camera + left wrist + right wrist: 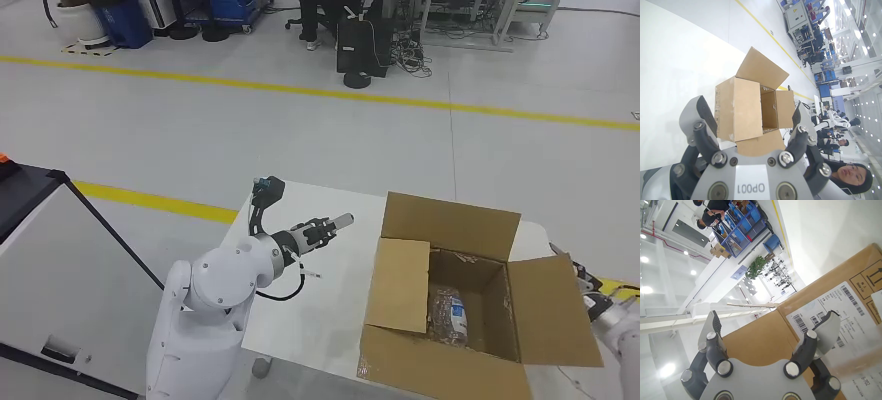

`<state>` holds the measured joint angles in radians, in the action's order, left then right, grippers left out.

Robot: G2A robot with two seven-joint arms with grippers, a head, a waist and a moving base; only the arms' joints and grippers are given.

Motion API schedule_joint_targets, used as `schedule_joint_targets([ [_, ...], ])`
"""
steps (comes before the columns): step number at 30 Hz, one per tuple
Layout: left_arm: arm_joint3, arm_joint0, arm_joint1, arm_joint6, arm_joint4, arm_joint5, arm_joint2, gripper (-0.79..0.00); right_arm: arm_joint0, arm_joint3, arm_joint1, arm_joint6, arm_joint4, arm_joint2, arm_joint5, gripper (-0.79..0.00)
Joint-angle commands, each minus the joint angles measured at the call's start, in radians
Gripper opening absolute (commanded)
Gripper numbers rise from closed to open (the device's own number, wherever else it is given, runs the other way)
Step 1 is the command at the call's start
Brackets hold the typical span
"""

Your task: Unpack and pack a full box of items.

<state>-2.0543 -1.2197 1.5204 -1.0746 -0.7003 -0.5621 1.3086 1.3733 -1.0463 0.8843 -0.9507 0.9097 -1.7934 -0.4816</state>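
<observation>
Box (pixel 450 225) is sitting open on the desk (pixel 330 300), packet (pixel 448 315) lying inside. Left gripper (pixel 750 104) and right gripper (pixel 772 315) are both hanging wide open, empty. Both are outside the box, at its sides.

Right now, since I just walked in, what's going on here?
Two robot arms are at an open cardboard box on the white table. Neither holds anything: the left pincer is open, facing the box; the right pincer is open beside its labelled side. A plastic-wrapped pack lies inside.
</observation>
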Motion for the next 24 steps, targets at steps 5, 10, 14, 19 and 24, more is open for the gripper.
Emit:
schedule_joint_targets([
  [5, 0.000, 0.000, 0.000, 0.000, 0.000, 0.000, 0.000, 0.000, 0.000, -0.018, 0.007, 0.026, 0.021, 0.022, 0.006, 0.000],
  [10, 0.000, 0.000, 0.000, 0.000, 0.000, 0.000, 0.000, 0.000, -0.003, -0.035, 0.012, 0.044, 0.025, 0.041, 0.003, 0.000],
  [14, 0.000, 0.000, 0.000, 0.000, 0.000, 0.000, 0.000, 0.000, -0.006, -0.049, 0.015, 0.048, 0.030, 0.059, -0.005, 0.000],
  [19, 0.000, 0.000, 0.000, 0.000, 0.000, 0.000, 0.000, 0.000, -0.003, -0.079, 0.019, 0.048, 0.025, 0.086, -0.005, 0.000],
  [24, 0.000, 0.000, 0.000, 0.000, 0.000, 0.000, 0.000, 0.000, 0.002, -0.107, 0.024, 0.053, 0.032, 0.106, -0.005, 0.000],
])
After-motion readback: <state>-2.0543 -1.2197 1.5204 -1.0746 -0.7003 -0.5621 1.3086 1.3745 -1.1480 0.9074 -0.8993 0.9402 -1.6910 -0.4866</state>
